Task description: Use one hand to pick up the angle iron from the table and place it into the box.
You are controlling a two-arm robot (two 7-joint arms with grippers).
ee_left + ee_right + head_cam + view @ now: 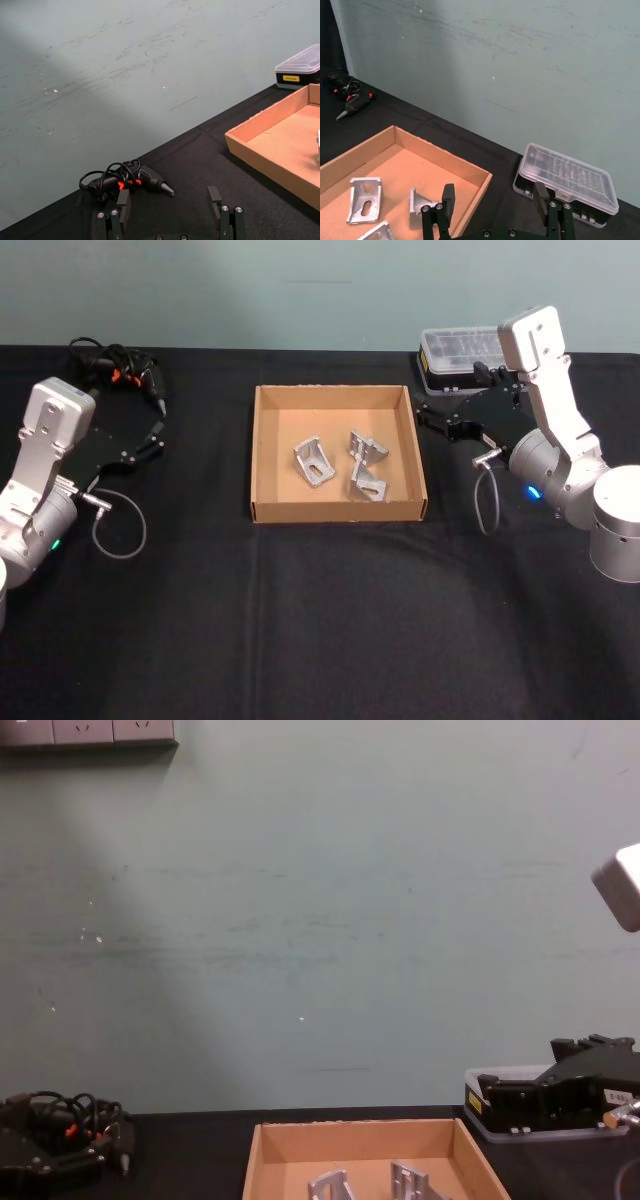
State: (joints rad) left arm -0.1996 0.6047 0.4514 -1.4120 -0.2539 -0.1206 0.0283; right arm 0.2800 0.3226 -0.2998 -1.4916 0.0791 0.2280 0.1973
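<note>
Three silver angle irons lie inside the tan box point(338, 510): one at the left point(313, 461), one at the back right point(367, 447) and one at the front right point(368, 483). The right wrist view shows them too, the left one point(364, 199) flat and another point(420, 207) upright. My right gripper point(425, 418) hovers open just off the box's right wall, with nothing between its fingers point(448, 197). Well left of the box, my left gripper point(155, 432) is also open and holds nothing; its fingers point(123, 205) stand wide apart.
A clear-lidded plastic case point(460, 345) with a black base sits at the back right, behind my right gripper. A black hand tool with a coiled cable point(115, 365) lies at the back left, just beyond my left gripper. The black table point(320, 620) stretches wide in front of the box.
</note>
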